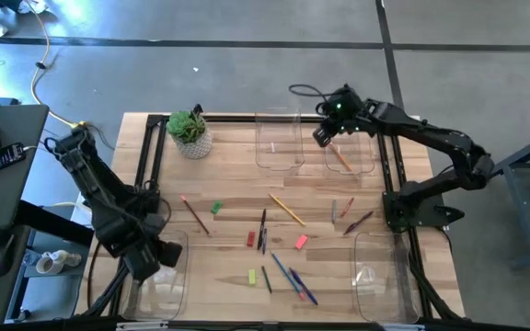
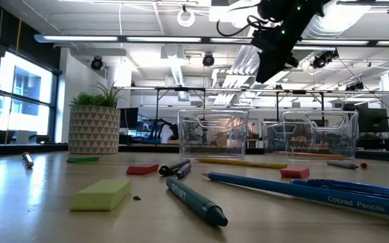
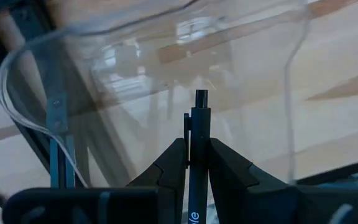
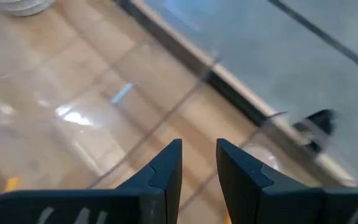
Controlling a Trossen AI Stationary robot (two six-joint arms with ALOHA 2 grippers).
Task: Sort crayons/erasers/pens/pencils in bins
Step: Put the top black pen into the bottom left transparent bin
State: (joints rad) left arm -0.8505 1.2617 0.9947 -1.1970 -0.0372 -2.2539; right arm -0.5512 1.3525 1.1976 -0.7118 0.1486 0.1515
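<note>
My left gripper (image 1: 147, 262) is shut on a dark pen (image 3: 195, 134) above the clear near-left bin (image 1: 161, 280), whose wall shows in the left wrist view (image 3: 135, 56). My right gripper (image 1: 325, 134) hangs open and empty above the two far bins (image 1: 279, 142); it also shows in the low view (image 2: 273, 57) and the right wrist view (image 4: 199, 152). An orange-tan pencil (image 1: 341, 158) lies in the far-right bin (image 1: 364, 152). More pencils (image 1: 287, 210), erasers (image 1: 301, 242) and pens (image 1: 263, 230) lie on the table's middle. My left gripper pinches the dark pen between its two fingers (image 3: 169, 165). The pen runs along the fingers, and its clip end (image 3: 201, 96) sticks out past the fingertips. The pen is lifted clear, above the bin.
A potted plant (image 1: 190, 133) stands at the far left. A fourth clear bin (image 1: 380, 276) stands at the near right. Blue pencils (image 1: 294, 279), a green pen (image 1: 267, 279), a yellow-green eraser (image 1: 252, 276), a red eraser (image 1: 251, 239) and a green eraser (image 1: 216, 209) lie scattered.
</note>
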